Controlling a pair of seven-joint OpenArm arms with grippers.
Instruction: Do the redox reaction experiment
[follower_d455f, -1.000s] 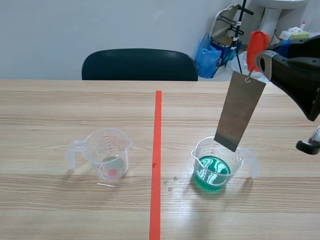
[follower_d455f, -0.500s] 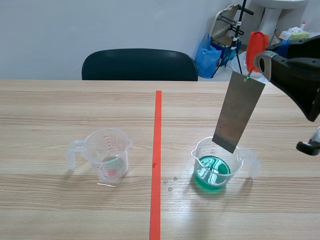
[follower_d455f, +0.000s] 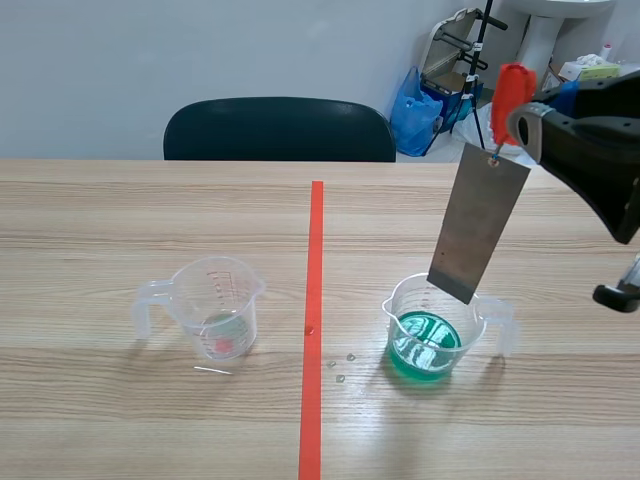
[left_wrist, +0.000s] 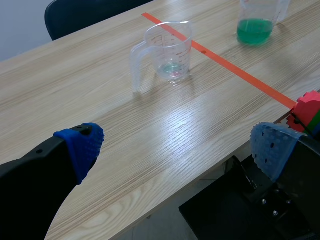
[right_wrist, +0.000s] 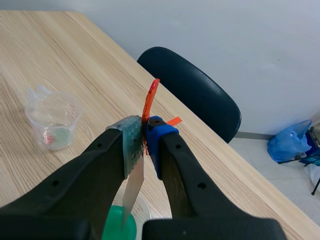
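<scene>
Grey metal, a flat plate (follower_d455f: 478, 222), hangs tilted from a red clip (follower_d455f: 513, 88). The right jaws are clamped on that clip, pads pressed against it from both sides. The plate's lower edge sits over the far rim of a clear cup (follower_d455f: 472, 325) that holds green liquid, and the plate is above the liquid, not in it. Nothing stands between the plate and the cup's mouth.

A few droplets (follower_d455f: 341, 365) lie on the wooden surface (follower_d455f: 100, 220) just beside this cup, on the side toward the orange tape line (follower_d455f: 314, 300). Across the line, well apart, stands a second clear cup (follower_d455f: 215, 305) with a trace of pink at its bottom and its handle turned away from the tape.

The left jaws are spread wide with nothing between them, well above the surface's near edge, far from both cups.

Behind the far edge are a dark chair (follower_d455f: 278, 128) and a blue bag (follower_d455f: 415, 115).
</scene>
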